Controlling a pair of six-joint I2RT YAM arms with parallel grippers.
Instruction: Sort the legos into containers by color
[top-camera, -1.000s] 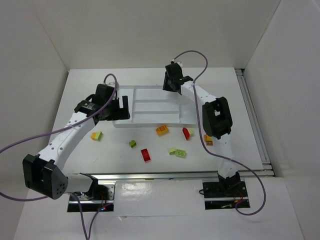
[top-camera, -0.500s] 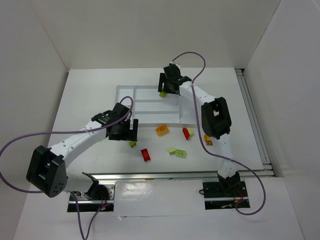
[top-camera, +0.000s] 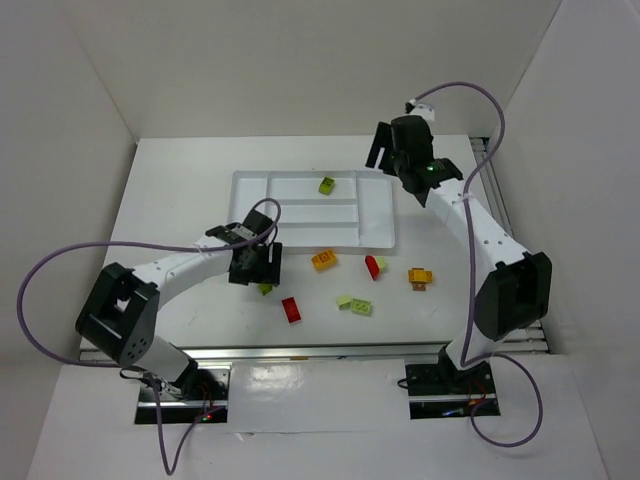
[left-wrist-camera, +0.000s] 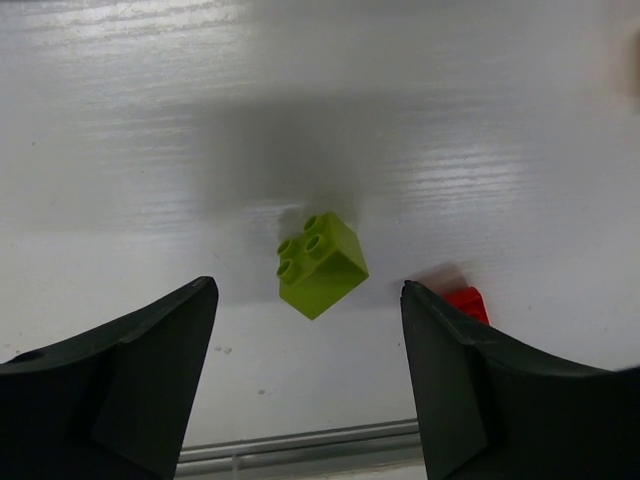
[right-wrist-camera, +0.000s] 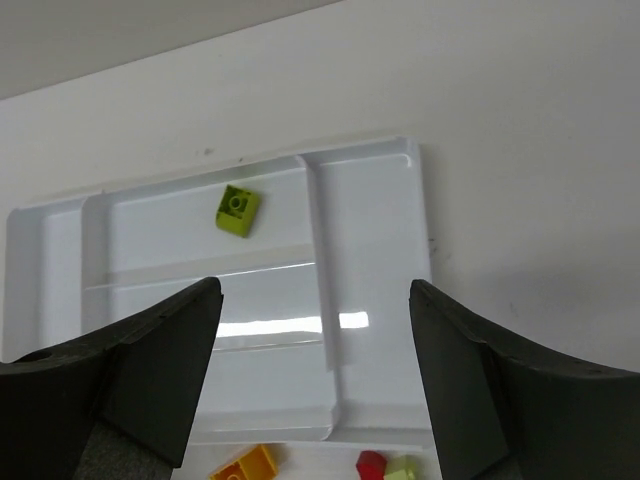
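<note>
Hovering left claw (left-wrist-camera: 306, 300), spread wide, over lime 2x2 brick (left-wrist-camera: 320, 265) on bench (left-wrist-camera: 150, 150), red brick (left-wrist-camera: 462, 300) just beside. Could clip red or tip lime if off-centre. Also right claw (right-wrist-camera: 312, 300) released, empty, up by tray (right-wrist-camera: 370, 200).

The tray (top-camera: 378, 228) lies toward the back of the bench (top-camera: 170, 190); a lone brick (top-camera: 327, 185) sits in its rear compartment; the left tool (top-camera: 256, 268) hangs just before the tray's front left edge, a second brick (left-wrist-camera: 321, 265) on the bench beneath it; a third brick (top-camera: 291, 309) lies nearer, to the right; the right tool (top-camera: 384, 152) hangs behind the tray's right end.
</note>
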